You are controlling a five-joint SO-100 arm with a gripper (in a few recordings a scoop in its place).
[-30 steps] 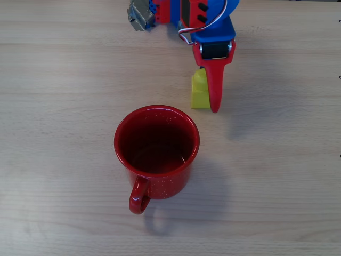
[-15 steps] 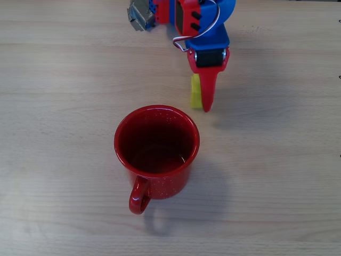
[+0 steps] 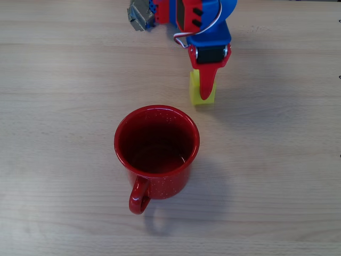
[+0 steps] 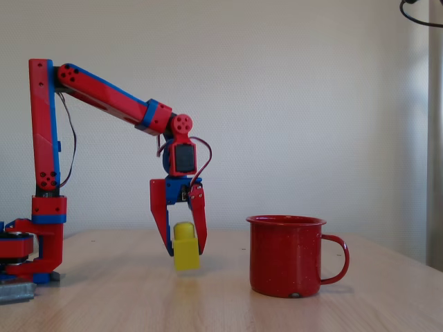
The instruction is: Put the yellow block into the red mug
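The block (image 4: pixel 185 249) is small and bright yellow, with a square body and one round stud on top. It sits between the two red fingers of the claw (image 4: pixel 181 250), which is clenched on it; the stud is up between the fingers and the body reaches a little below their tips. In the fixed view it hangs slightly above the table (image 4: pixel 228 304), left of the red mug (image 4: pixel 285 256). In the overhead view the block (image 3: pixel 198 95) is just above the mug's (image 3: pixel 156 152) rim, apart from it.
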